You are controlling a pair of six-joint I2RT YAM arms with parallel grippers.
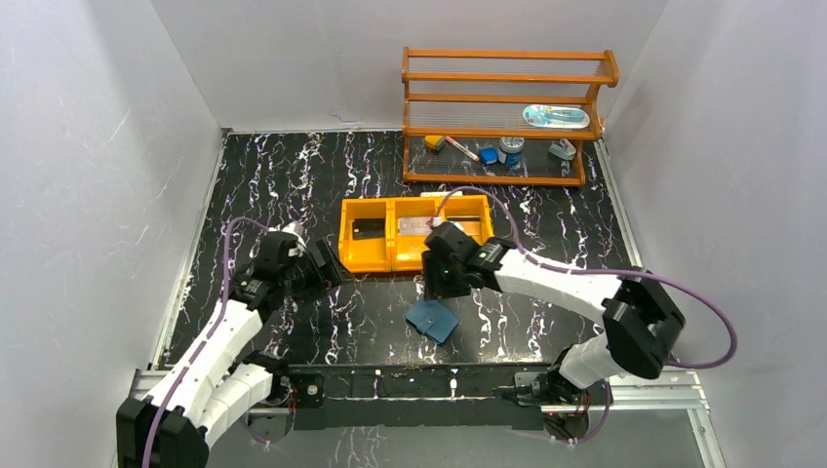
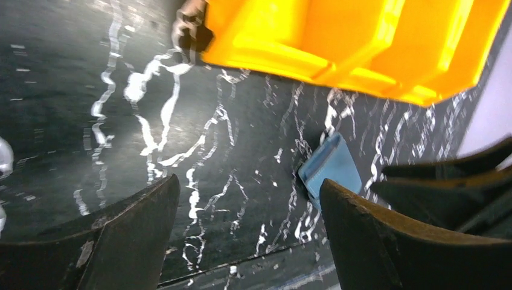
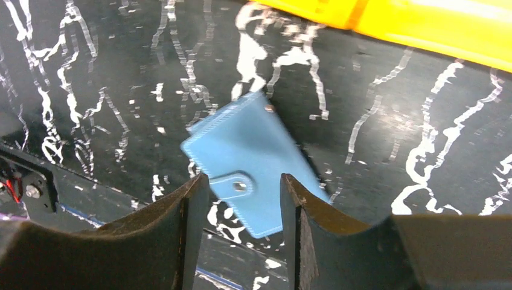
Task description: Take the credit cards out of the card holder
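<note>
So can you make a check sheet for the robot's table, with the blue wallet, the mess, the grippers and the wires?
Surface: black white-veined marbled table.
Job's things: small slate-blue card holder, strap snapped shut, flat on the table; dark card and silvery card in the orange three-compartment plastic tray.
Clutter: orange wooden rack, small items on it.
Grippers: left gripper open, by the tray's left end; right gripper open above the card holder.
Cables: purple cable looping off each arm.
Surroundings: white walls on three sides.
</note>
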